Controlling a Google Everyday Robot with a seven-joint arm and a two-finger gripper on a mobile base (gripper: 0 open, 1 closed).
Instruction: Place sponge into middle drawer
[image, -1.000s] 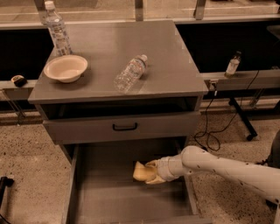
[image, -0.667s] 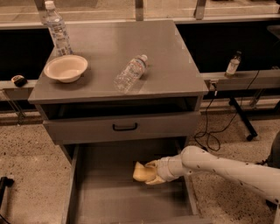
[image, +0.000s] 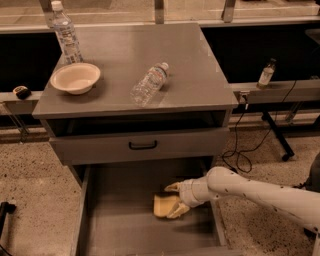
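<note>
The pale yellow sponge (image: 163, 205) lies on the grey floor of the pulled-out middle drawer (image: 125, 220), right of its centre. My gripper (image: 175, 199) reaches in from the right on a white arm and is inside the drawer at the sponge's right side. Its jaws stand open. The upper finger (image: 173, 187) is apart from the sponge, with a dark gap between them. The lower finger (image: 178, 211) lies against the sponge's right edge.
The drawer above is closed, with a black handle (image: 143, 145). On the cabinet top are a beige bowl (image: 75, 77), an upright water bottle (image: 65, 33) and a lying bottle (image: 148, 83). The drawer's side walls (image: 80, 210) stand left and right. Cables (image: 245, 150) lie on the floor at the right.
The sponge has come down from between the fingers onto the drawer floor. The fingers have spread apart. The arm has barely moved.
</note>
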